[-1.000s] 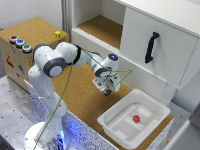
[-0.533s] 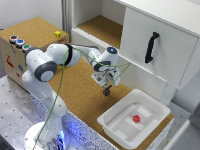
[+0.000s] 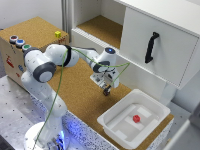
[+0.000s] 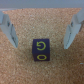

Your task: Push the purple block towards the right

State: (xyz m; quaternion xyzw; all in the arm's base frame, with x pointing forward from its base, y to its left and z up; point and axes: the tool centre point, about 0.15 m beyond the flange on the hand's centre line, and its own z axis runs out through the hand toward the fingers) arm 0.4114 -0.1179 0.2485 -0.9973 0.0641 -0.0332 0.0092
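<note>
Hovering hand [image 4: 42, 31], fingers spread apart; purple block [image 4: 41, 49] below them, untouched.

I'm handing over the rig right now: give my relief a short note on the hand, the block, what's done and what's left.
Hand: open, holding nothing; its fingers hover above the purple block without touching it.
Block: on the cork board, in the wrist view it shows a yellow symbol on top. In the exterior view it shows as a small dark shape just under the hand.
Nearby: white tray with a small red object inside, toward the exterior view's right.
Done: arm positioned over the block.
Left: the whole push to the right; no contact shows yet.
</note>
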